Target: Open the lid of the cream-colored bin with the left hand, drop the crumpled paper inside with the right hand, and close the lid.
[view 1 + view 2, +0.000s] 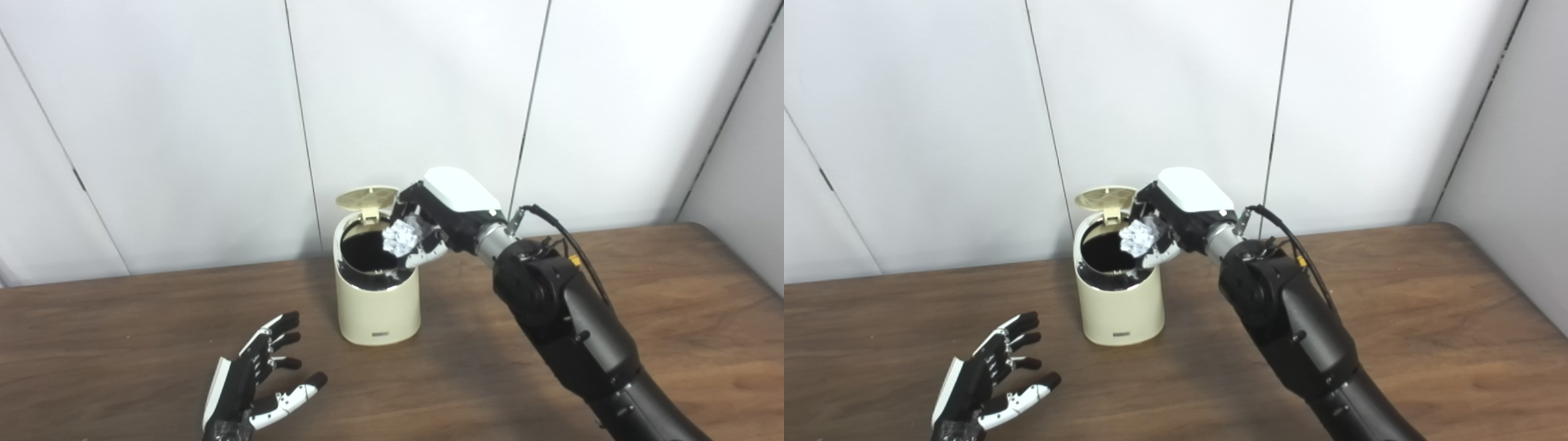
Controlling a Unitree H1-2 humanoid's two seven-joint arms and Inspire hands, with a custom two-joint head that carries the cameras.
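Left eye view and right eye view both look down on a brown wooden counter (674,318) set against white wall panels (184,122). Toward the far side of the counter, a little left of centre, stands the cream-colored bin (378,306), upright, with its dark inside showing. Its lid (367,199) is raised and tilted back on the hinge at the far rim, underside facing forward.

From the lower right the right arm (569,318) rises steeply and reaches left and far, its wrist bent so that the white back of the right hand (438,223) faces up. The fingers curl down and leftward, clamped on the crumpled paper (402,237), a white ball with grey creases. The paper hangs over the right part of the bin's open mouth, just above the rim; the thumb tip sits at or very near the right rim, and I cannot tell whether it touches.

Near the left bottom edge, the left hand (257,380) hovers low over the counter, well apart from the bin on its near-left side. Its palm faces right toward the bin, with fingers spread apart, pointing far and right, holding nothing.
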